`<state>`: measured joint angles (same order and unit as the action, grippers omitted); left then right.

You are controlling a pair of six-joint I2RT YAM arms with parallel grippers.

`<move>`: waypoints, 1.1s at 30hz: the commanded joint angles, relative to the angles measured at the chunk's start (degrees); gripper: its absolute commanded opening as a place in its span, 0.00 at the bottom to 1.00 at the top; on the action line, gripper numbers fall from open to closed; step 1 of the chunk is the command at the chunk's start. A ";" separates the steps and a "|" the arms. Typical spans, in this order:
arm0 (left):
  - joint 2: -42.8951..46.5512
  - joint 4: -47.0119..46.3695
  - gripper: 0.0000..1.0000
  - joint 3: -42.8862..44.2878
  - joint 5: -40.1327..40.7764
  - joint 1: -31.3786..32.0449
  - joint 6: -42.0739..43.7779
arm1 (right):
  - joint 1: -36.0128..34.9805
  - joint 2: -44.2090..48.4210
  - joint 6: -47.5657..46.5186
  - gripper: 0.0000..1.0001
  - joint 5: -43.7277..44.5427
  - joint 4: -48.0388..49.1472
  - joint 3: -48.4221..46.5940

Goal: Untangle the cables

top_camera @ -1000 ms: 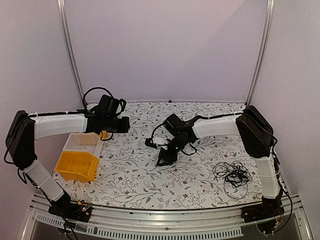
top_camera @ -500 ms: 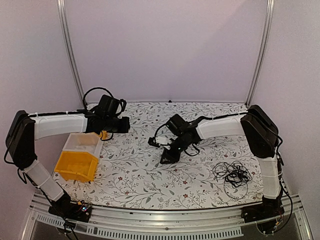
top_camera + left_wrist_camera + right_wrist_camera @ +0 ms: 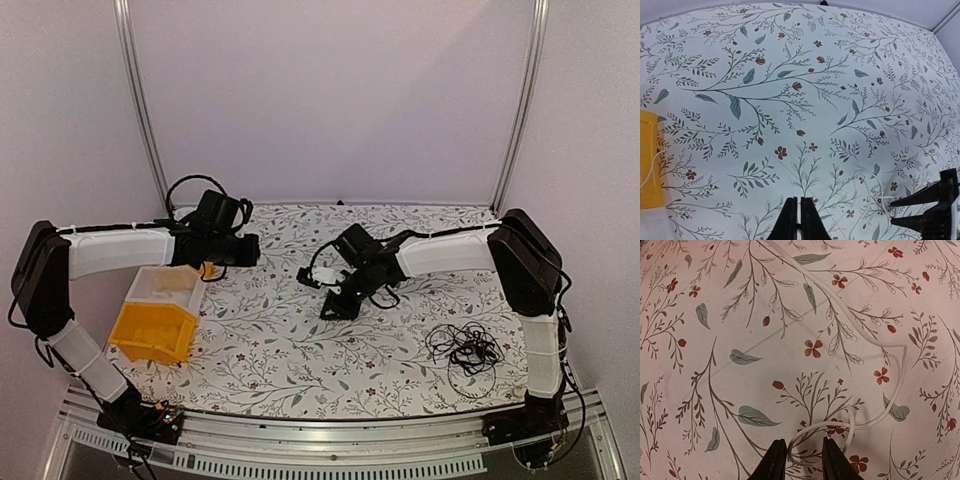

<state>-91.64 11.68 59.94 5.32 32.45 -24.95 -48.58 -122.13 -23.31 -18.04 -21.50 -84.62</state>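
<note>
The cables, a loose tangle of thin black wires, lie on the floral cloth at the front right, apart from both grippers. A thin white cable curves across the cloth in the right wrist view. Its end forms a small loop between the fingers of my right gripper, which is open with a narrow gap. In the top view my right gripper points down at mid-table. My left gripper is shut on nothing and hovers over the cloth; the top view places the left gripper at the back left.
A yellow bin stands at the front left under the left arm, and another yellow bin's edge shows in the left wrist view. The right gripper's black fingers show at that view's right edge. The floral cloth covers the table.
My right gripper's jaws have narrowed around the white cable loop, and the gripper has shifted slightly toward the back. The left arm has not moved.
</note>
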 commanded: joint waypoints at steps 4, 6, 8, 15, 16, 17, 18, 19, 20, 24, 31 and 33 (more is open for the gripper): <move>0.23 0.10 0.00 -1.23 -0.80 0.09 0.02 | 0.44 5.28 -4.12 0.30 -3.89 -1.56 -0.27; 0.30 0.17 0.00 -1.36 -1.00 0.05 0.04 | 0.65 5.93 -5.14 0.32 -4.64 -0.99 0.43; 0.39 0.34 0.00 -1.47 -1.31 0.12 -0.05 | 0.66 5.60 -5.02 0.37 -2.86 -0.31 0.28; 1.39 0.58 0.00 -1.98 -1.45 0.07 -0.48 | 0.65 -1.40 -3.86 0.46 -2.18 -2.49 -4.97; 1.49 0.64 0.00 -1.98 -1.40 0.12 -0.60 | 0.67 -2.00 -3.71 0.46 -1.92 -2.50 -5.43; 1.54 0.62 0.00 -1.95 -1.37 0.01 -0.60 | 0.68 -2.77 -3.55 0.46 -1.61 -2.68 -5.91; 1.50 0.67 0.00 -1.94 -1.37 0.07 -0.56 | 0.67 -3.23 -3.38 0.46 -1.22 -2.82 -6.32; 1.45 0.69 0.00 -1.89 -1.41 0.04 -0.60 | 0.68 -3.85 -3.34 0.45 -0.83 -2.86 -6.61; 1.39 0.66 0.00 -1.85 -1.42 0.01 -0.61 | 0.68 -4.22 -3.32 0.43 -0.47 -2.91 -6.81; 1.12 0.71 0.00 -1.67 -1.27 0.10 -0.60 | 0.68 -5.28 -2.95 0.36 0.36 -2.81 -6.56; 0.83 1.01 0.00 -1.34 0.61 0.01 0.63 | 0.86 -2.64 -1.96 0.00 1.51 -1.52 -3.59; 0.87 1.84 0.00 -0.66 3.05 -0.24 2.08 | 1.38 -0.27 -1.79 0.00 1.61 -1.53 -1.47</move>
<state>-91.59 11.94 58.74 4.99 32.45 -24.99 -48.14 -126.54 -25.80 -17.89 -22.81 -89.14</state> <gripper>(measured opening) 0.002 0.021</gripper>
